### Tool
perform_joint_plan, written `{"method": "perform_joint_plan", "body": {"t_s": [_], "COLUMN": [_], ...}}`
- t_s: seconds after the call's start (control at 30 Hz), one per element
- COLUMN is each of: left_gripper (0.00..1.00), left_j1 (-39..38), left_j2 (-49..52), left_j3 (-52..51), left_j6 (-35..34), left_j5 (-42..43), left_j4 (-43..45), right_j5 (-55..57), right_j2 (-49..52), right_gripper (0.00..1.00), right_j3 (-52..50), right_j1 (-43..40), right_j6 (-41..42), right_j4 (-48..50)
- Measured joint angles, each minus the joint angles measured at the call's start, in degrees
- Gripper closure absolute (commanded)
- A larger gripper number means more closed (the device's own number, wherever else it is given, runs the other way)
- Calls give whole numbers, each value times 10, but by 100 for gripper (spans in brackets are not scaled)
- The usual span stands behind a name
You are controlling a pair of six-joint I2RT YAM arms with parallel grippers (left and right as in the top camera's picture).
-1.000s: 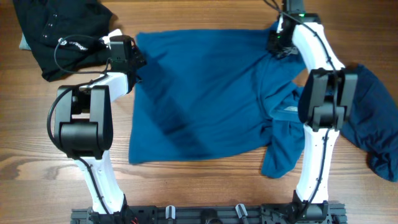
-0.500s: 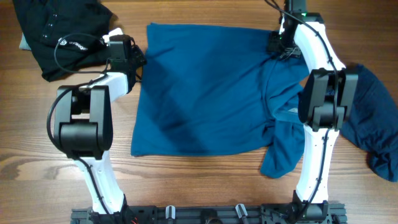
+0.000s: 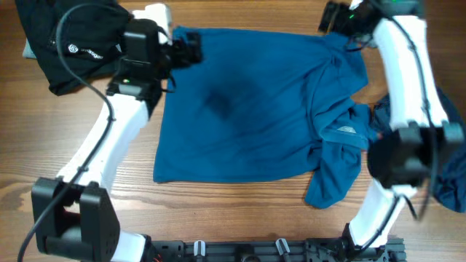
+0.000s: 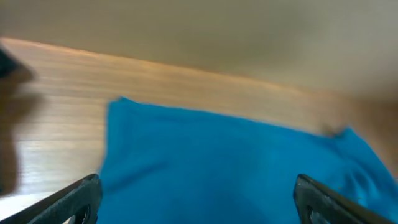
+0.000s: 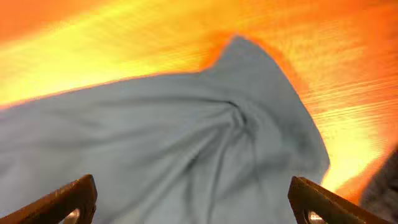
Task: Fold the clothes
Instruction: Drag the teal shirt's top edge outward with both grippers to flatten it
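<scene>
The mid-blue T-shirt [image 3: 247, 109] lies spread on the wooden table, its lower right part bunched into folds [image 3: 338, 156]. My left gripper [image 3: 191, 45] hovers open over the shirt's far left corner. In the left wrist view, blue fabric [image 4: 211, 155] fills the space below the wide-apart fingers [image 4: 78, 199]. My right gripper [image 3: 331, 16] is open above the far right corner. The right wrist view shows wrinkled cloth [image 5: 186, 143] under the spread fingers [image 5: 317, 202], nothing between them. A darker blue garment [image 3: 450, 185] lies at the right edge, partly hidden by the right arm.
A black garment [image 3: 44, 65] lies heaped at the far left corner of the table. Bare wood [image 3: 240, 211] runs along the near side in front of the shirt. The arm bases [image 3: 247, 251] stand at the front edge.
Both grippers have opened and let go of the shirt's far edge. Both arms have risen and drawn back over the far corners. The shirt's left part has settled flat.
</scene>
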Motion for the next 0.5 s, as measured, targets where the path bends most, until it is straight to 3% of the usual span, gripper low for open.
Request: {"method": "perform_joint_plan", "body": {"t_s": [0.1, 0.3, 0.4, 0.47, 0.5], "left_gripper": [0, 2, 17, 32, 46], "left_j1": [-38, -67, -60, -55, -53], "left_j2": [14, 112, 163, 191, 202], "left_j3": [0, 0, 0, 0, 0], "left_j6": [19, 30, 29, 26, 28], "left_j5": [5, 9, 9, 9, 9], "left_j4": [-51, -69, -77, -77, -77], "right_j5": [-49, -103, -113, -117, -119], "right_j2": [-57, -107, -108, -108, -109], "right_gripper": [0, 0, 0, 0, 0], "right_j3": [8, 8, 8, 8, 8], "right_j1": [0, 0, 0, 0, 0], "right_j6": [6, 12, 14, 14, 14], "right_j4": [-36, -140, -176, -188, -192]}}
